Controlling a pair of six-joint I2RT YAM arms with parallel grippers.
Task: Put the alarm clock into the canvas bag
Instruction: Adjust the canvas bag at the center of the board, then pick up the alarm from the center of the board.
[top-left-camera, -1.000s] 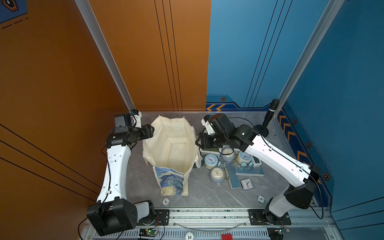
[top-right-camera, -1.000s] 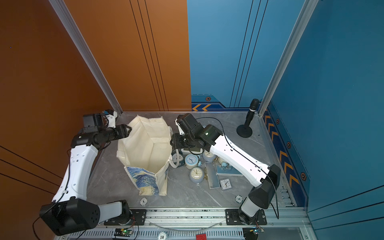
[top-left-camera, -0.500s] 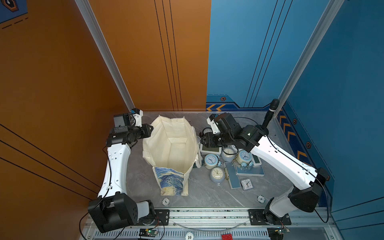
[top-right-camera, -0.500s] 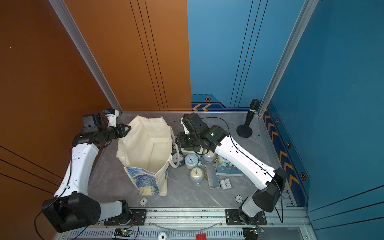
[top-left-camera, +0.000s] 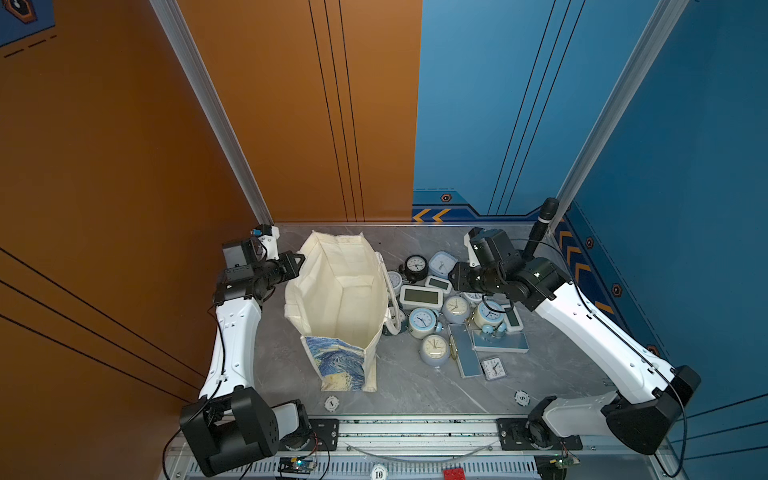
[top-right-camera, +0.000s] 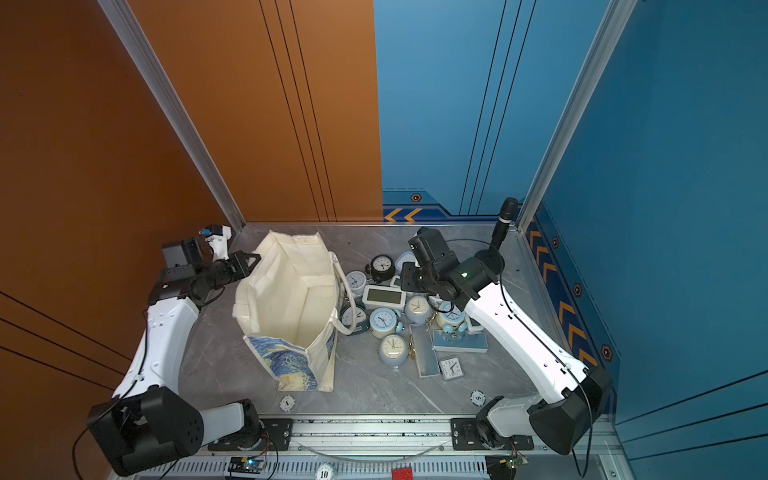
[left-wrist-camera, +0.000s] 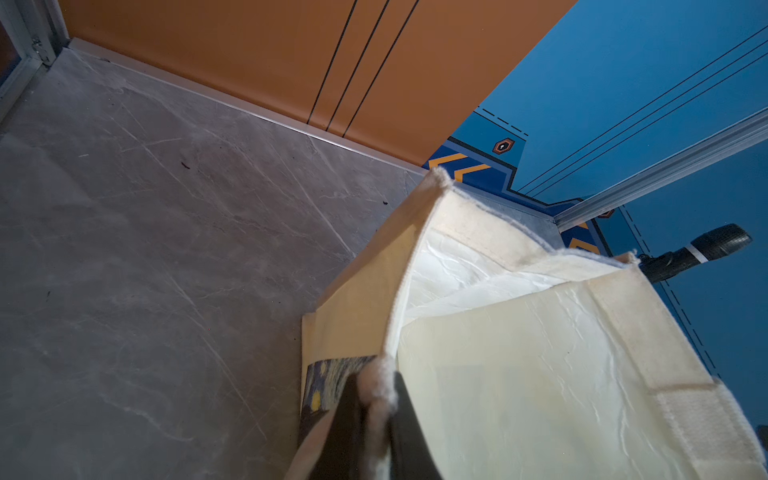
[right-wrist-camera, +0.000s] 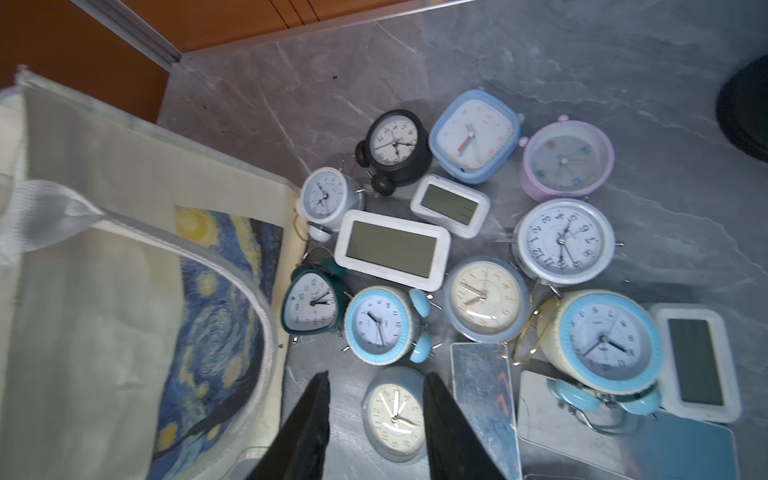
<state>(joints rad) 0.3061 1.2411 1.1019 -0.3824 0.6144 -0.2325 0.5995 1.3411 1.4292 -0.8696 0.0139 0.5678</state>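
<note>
At centre-left in both top views, the left gripper (top-left-camera: 296, 262), on its bent arm, pinches the rim of the upright canvas bag (top-left-camera: 340, 291), whose long axis runs up-frame. The right gripper (top-left-camera: 456, 278) hangs half-open and empty over the alarm clocks (top-left-camera: 434, 351).

Rt arm (top-left-camera: 582, 328) hides pt of clock pile (top-left-camera: 455, 309) in both top views; canvas bag (right-wrist-camera: 104, 311) blurred, cropped in rt wrist view.

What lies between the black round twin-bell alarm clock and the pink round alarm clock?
A light-blue rounded-square alarm clock, face up, between the black round twin-bell alarm clock and the pink round alarm clock. The right wrist view shows it.
</note>
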